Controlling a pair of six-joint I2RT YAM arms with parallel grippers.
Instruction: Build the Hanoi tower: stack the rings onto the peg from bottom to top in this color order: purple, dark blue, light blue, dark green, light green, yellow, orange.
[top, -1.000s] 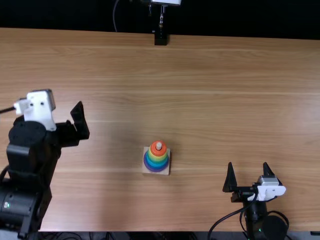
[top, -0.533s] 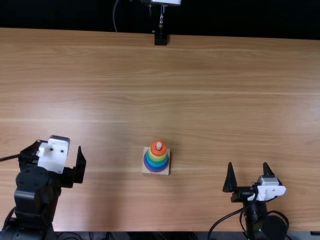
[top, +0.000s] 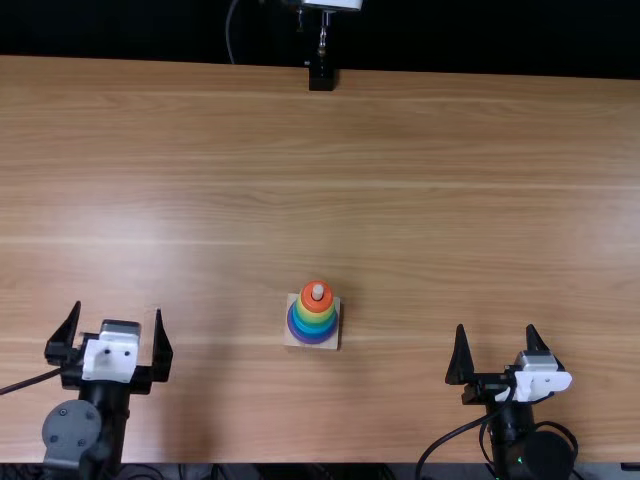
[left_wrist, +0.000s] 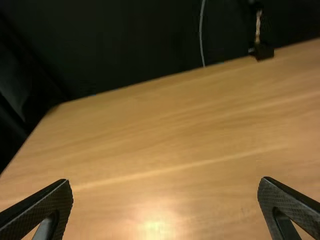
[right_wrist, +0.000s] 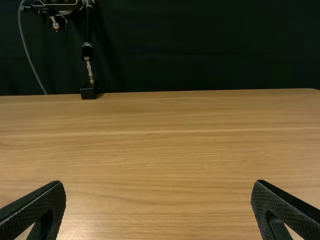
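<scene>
Near the table's close edge, toward the right side, the right gripper (top: 496, 326) is resting with its two flat black fingers spread wide apart, and it holds nothing. A white part (top: 533, 384) is fixed on its body, and beside it one thin black cable (top: 445, 437) makes a curve. From the right wrist view, the right gripper (right_wrist: 159, 182) has wood surface of the table (right_wrist: 165, 165) behind the wide gap between its fingers. Also near this edge, but on the left side, the left gripper (top: 118, 308) points away over the table. It too is widely open and has hold of nothing; the left wrist view shows its fingers (left_wrist: 42, 207) standing far from each other.

A little farther, between the two grippers and well apart from both, there is a square base of pale wood (top: 290, 342). On it stands the tower of coloured rings (top: 316, 316), stacked around an upright, pale peg (top: 317, 291). Purple is lowest, then come blue tones, green, yellow, and orange is highest; the two greens are too small to distinguish. At the far edge is a small black block (top: 321, 78), and behind it, dark cloth (top: 480, 35).
</scene>
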